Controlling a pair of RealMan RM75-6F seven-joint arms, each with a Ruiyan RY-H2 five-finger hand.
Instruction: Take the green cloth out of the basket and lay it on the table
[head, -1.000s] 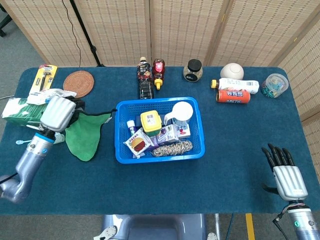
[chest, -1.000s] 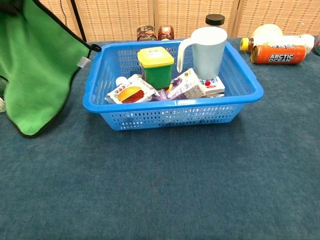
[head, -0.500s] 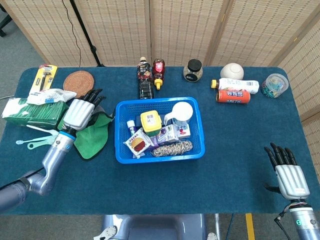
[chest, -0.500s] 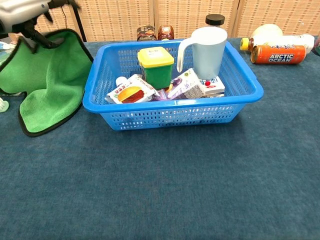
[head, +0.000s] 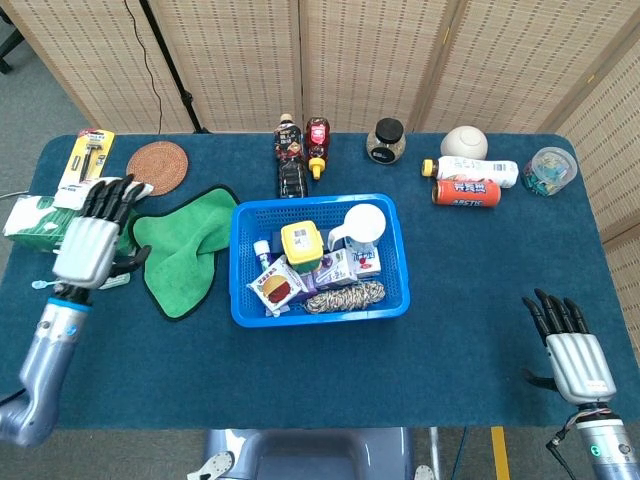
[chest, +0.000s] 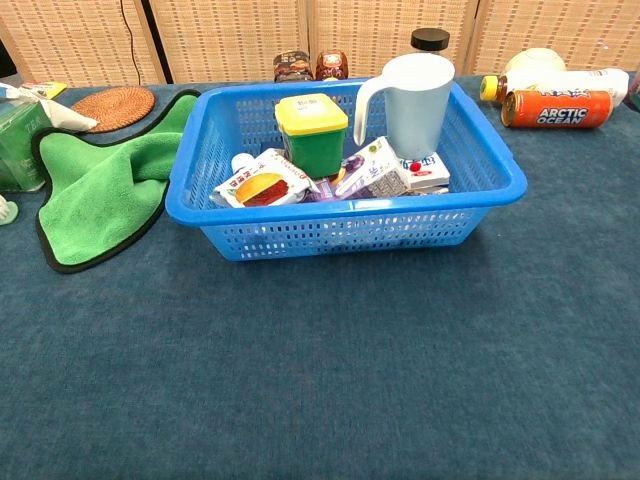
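The green cloth (head: 183, 247) with its dark edge lies on the blue table just left of the blue basket (head: 240, 300), partly folded over itself; the chest view shows the green cloth (chest: 100, 195) touching the basket (chest: 340, 235). My left hand (head: 90, 240) hovers left of the cloth, fingers spread, holding nothing. My right hand (head: 572, 352) is open at the table's near right corner. Neither hand shows in the chest view.
The basket holds a white pitcher (head: 362, 228), a yellow-lidded jar (head: 301, 245), snack packs and a rope coil. A green packet (head: 35, 222), plastic spoons and a woven coaster (head: 158, 165) lie at the left. Bottles (head: 302, 150), a jar and cans line the back edge.
My left hand released the cloth, which dropped flat onto the table beside the basket. The hand then drew back to the left and opened. The right hand stayed put.
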